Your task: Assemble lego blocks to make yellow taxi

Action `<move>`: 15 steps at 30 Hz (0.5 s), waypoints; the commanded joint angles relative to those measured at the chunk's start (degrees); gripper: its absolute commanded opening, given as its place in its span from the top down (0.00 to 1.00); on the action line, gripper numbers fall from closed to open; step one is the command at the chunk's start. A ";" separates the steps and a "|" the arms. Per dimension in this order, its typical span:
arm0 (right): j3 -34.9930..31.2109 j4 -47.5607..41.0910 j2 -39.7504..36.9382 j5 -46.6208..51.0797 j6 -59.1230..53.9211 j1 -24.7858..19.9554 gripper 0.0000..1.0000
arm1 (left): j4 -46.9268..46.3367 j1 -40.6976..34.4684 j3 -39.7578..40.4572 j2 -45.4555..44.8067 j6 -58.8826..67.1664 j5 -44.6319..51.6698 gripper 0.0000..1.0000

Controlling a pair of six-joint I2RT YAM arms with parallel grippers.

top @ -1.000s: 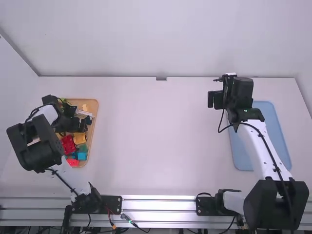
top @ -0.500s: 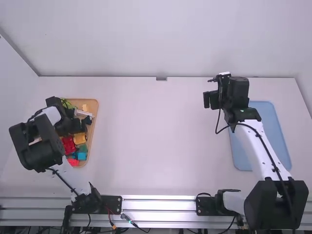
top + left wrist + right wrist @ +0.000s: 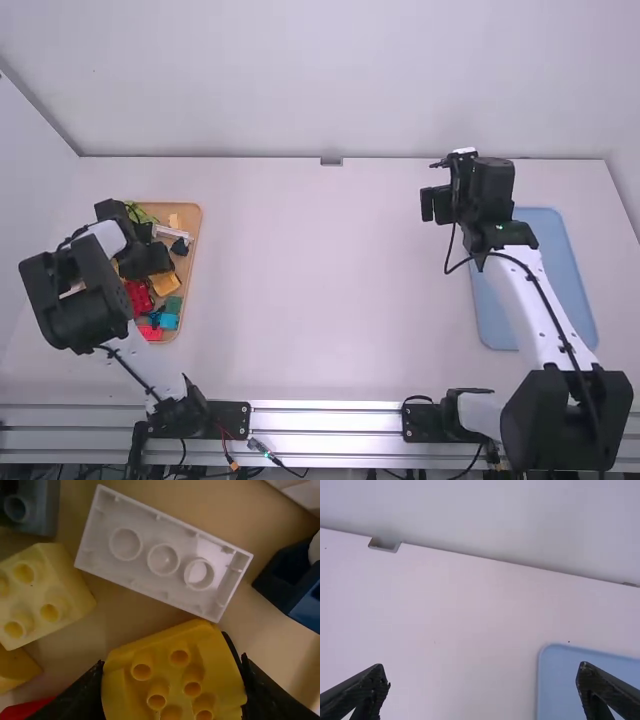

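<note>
Yellow block [image 3: 172, 675] of smooth, shiny plastic

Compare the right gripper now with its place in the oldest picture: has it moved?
Yes, slightly: in the high view, the right gripper sits nearer the notch, toward the picture's left.

I've got a parts tray [image 3: 196, 222] on the table's [image 3: 320, 300] left side, blocks in it: rear plate [image 3: 171, 232] toward the far end, front block [image 3: 150, 332] at the near end, middle block [image 3: 165, 284] between. Second tray [image 3: 562, 262] right side, right arm [image 3: 525, 295] across it.
</note>
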 commanded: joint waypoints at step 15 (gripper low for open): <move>2.01 0.07 0.46 -0.35 0.52 0.04 0.01 | -14.60 -11.78 16.50 -2.08 2.34 2.80 0.98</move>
